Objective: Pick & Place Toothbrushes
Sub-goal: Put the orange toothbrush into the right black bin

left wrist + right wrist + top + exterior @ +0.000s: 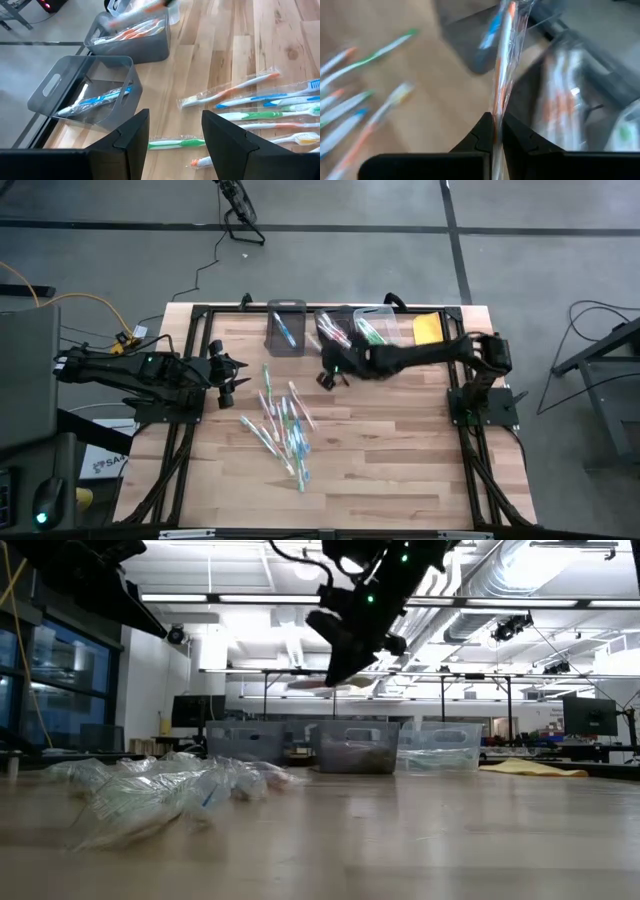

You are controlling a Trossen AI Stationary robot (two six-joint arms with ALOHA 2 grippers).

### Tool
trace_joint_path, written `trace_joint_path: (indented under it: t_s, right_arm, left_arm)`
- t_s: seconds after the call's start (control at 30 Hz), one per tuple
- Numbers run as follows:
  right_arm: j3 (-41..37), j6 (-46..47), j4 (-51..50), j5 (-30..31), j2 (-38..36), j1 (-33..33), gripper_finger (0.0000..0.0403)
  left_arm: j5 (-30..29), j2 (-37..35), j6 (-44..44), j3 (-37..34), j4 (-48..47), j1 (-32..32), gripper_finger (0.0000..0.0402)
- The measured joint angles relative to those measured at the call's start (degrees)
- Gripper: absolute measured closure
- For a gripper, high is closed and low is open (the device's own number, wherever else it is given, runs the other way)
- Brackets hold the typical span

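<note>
Orange-handled and still in its clear wrapper, one toothbrush (504, 55) is pinched between the shut fingers of the right gripper (493, 131), sticking out past the tips. In the high view that gripper (328, 376) hangs over the table just in front of the middle bin (334, 328), and the low view shows it well up off the wood, so the step in hand looks like the carry: a brush has been picked and is on its way to a bin. Three bins stand in a row at the far edge: the left bin (285, 328) holds a blue brush, the middle bin holds orange and white ones, and the right bin (376, 326) holds green ones. Going by that sorting, the orange brush probably belongs in the middle bin. The next move calls for a short reach forward until the brush hangs over that bin's opening, then a release; the long, floppy wrapper could catch on the rim, so the brush should be well inside first. The left gripper (228, 372) waits near the table's left side with its fingers wide and nothing between them. The pile (283, 425) of wrapped brushes lies on the wood at mid-table, so much of the task remains.
</note>
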Motion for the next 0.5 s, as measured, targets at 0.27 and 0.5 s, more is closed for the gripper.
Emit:
trace_joint_path:
  t_s: [0.27, 0.5]
  right_arm:
    - [0.0, -8.3, -0.2, -5.2, 0.8, -10.3, 0.0389]
    - [0.0, -9.3, -0.3, -11.3, 0.8, -17.8, 0.0389]
  left_arm:
    - [0.0, 0.0, 0.0, 0.0, -0.1, 0.0, 0.0226]
    - [0.1, 0.0, 0.0, 0.0, -0.1, 0.0, 0.0226]
